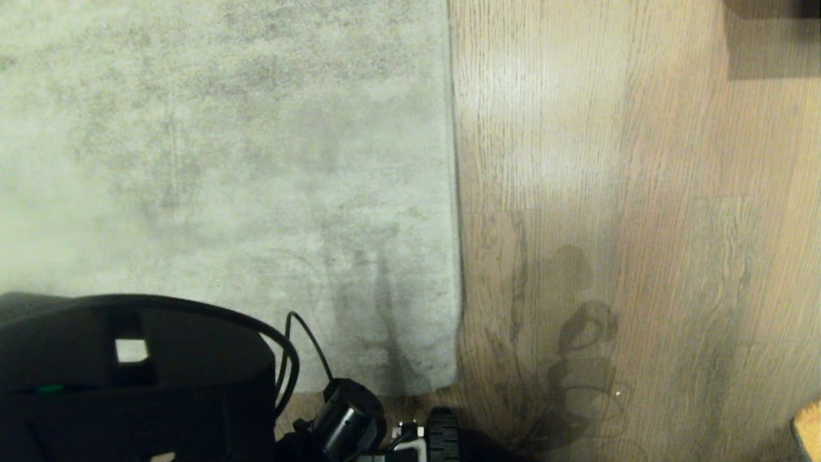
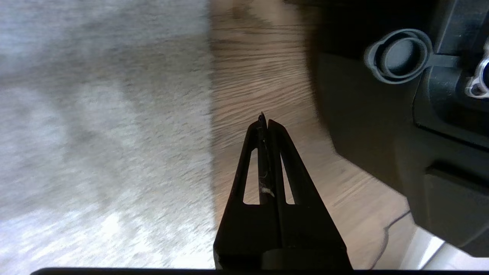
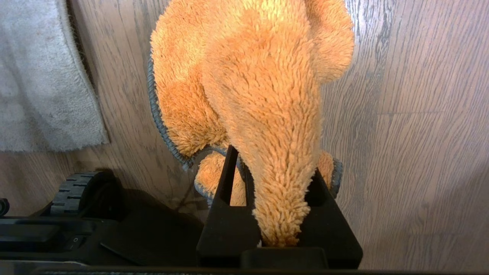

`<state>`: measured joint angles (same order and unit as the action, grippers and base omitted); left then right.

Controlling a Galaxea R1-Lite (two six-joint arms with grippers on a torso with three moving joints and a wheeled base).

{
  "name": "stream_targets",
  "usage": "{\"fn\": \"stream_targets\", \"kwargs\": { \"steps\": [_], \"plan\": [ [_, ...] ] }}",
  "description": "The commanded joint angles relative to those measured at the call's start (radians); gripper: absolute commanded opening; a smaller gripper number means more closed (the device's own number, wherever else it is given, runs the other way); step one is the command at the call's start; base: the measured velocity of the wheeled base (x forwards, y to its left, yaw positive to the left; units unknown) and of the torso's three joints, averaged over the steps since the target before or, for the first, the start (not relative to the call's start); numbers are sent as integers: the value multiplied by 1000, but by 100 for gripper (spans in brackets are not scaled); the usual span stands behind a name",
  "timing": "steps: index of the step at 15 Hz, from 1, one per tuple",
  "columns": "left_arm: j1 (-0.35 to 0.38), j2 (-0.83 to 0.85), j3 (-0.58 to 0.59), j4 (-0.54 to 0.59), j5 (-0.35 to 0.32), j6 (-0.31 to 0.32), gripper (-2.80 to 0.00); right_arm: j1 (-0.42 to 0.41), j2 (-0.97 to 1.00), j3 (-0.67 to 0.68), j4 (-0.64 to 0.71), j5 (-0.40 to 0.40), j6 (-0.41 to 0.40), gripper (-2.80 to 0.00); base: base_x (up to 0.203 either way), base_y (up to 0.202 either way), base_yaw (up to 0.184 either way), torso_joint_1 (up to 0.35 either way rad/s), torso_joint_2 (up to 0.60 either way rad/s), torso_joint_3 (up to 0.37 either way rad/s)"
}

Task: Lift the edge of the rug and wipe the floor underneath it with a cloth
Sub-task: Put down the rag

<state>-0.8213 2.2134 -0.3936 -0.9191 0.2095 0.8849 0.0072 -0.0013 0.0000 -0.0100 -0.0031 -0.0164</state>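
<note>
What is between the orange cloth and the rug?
Only a bare strip of wood floor separates the cloth in the right gripper from the rug edge, shown in the right wrist view.

Left gripper [image 2: 264,121] pointing down and forward, fingers pressed together to a single tip, empty, hanging above ground level beside the dark base. Right gripper [image 3: 273,168] pointing down, fingers clamped on a fuzzy bunch between them. Left arm [image 1: 346,420] bent low at the head view's bottom edge.
</note>
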Motion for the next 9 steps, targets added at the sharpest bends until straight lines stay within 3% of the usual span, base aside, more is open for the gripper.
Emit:
{"fn": "stream_targets", "kwargs": {
  "steps": [1,3,9],
  "plan": [
    [19,42,-2,-4,-32,2,-280,0,1,0,-1,0,0,-280,0,0,0,0,0,0],
    [49,64,-3,9,-105,8,-280,0,1,0,-1,0,0,-280,0,0,0,0,0,0],
    [59,36,-96,96,-101,38,-280,0,1,0,-1,0,0,-280,0,0,0,0,0,0]
  ]
}}
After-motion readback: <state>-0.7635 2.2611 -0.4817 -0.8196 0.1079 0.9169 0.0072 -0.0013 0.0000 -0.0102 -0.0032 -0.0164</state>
